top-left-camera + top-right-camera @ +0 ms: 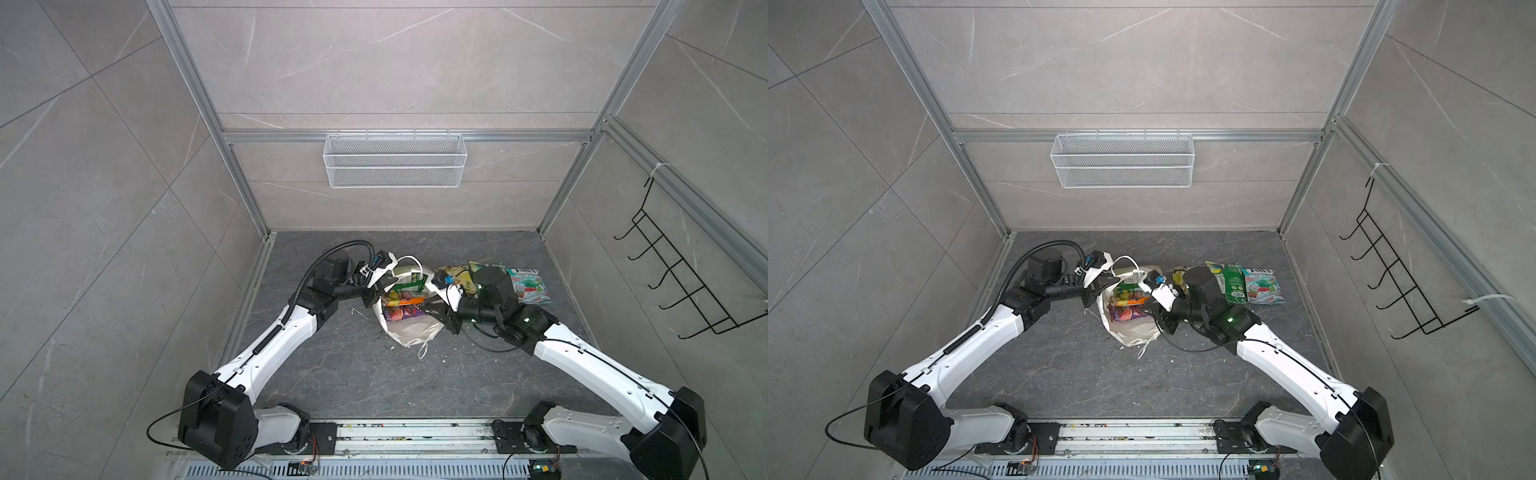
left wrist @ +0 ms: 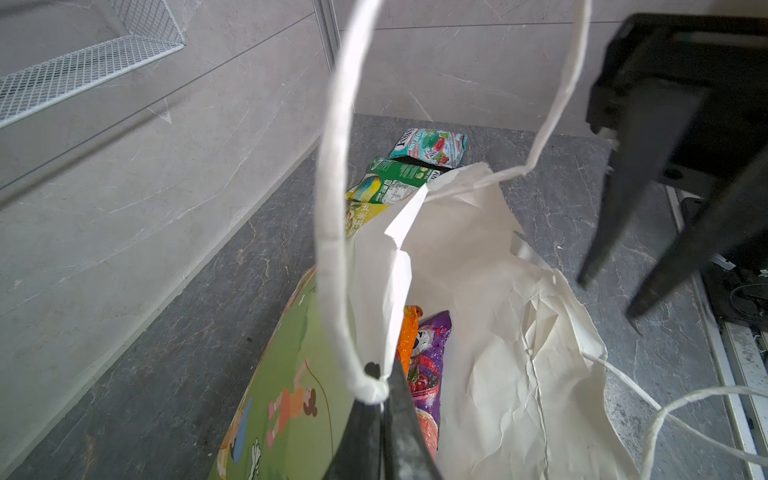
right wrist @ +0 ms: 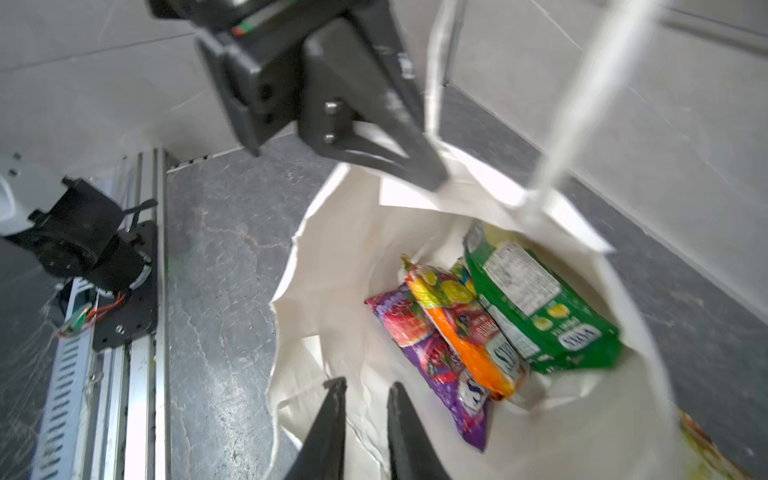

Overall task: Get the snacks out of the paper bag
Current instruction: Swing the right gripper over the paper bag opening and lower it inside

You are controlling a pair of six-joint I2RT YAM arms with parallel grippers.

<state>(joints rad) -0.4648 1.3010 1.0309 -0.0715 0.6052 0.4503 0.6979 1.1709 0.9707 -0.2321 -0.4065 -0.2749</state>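
Ideally the right gripper (image 3: 365,386) drops deeper and takes one packet only, the purple packet (image 3: 432,365) nearest it, not the paper wall. Its jaws stand narrowly apart and empty over the lining of the paper bag (image 3: 332,257), mid-tabletop (image 1: 374,374) toward the far edge. The left gripper (image 2: 382,388), pressed together, pinches the bag's rim, holding the mouth wide.
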